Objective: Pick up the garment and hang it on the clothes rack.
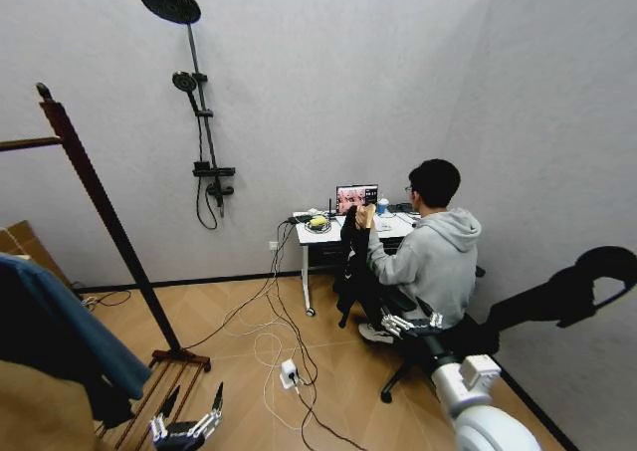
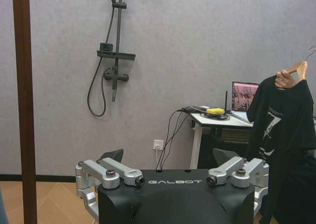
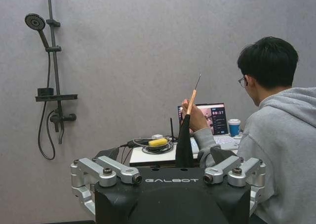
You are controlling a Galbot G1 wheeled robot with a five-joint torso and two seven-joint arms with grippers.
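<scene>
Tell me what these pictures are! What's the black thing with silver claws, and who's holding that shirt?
They come from a robot with two arms. The wide picture is from a camera on its head. The other two are from cameras on its wrists, so each shows that arm's own claw, called a gripper. The left gripper and the right gripper are both open and hold nothing. A person at a desk holds up a black shirt on a wooden hanger. A laptop sits on the desk. At the left stands the clothes rack, with a blue garment beside it.
</scene>
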